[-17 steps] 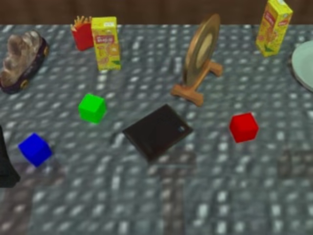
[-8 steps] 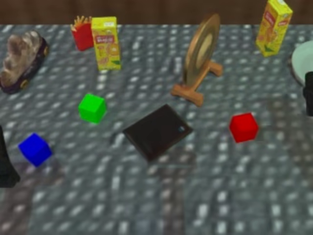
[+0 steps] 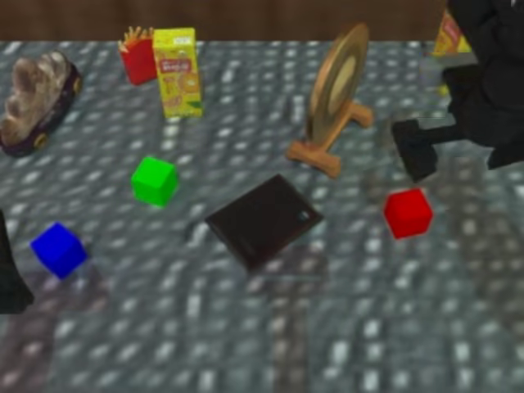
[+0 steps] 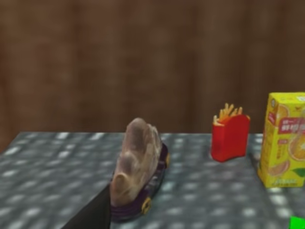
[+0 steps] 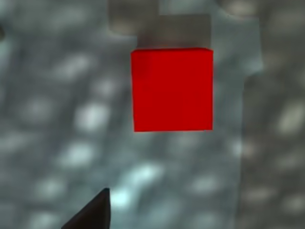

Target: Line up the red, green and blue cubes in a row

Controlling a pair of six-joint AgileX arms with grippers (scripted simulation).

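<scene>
The red cube sits on the right part of the table and fills the middle of the right wrist view as the red cube. My right gripper hangs open above the table just behind it, apart from it; one dark fingertip shows. On the left of the table is the green cube, whose corner shows in the left wrist view. The blue cube lies near the left edge. My left gripper is parked open at the left edge, beside the blue cube.
A dark flat wallet lies mid-table between the cubes. A round wooden plate on a stand rises behind it. At the back left are a fries carton, a yellow juice box and bread in a basket.
My right arm has swept in from the right edge and now hangs over the table just behind the red cube. The cubes and the left arm have not moved.
</scene>
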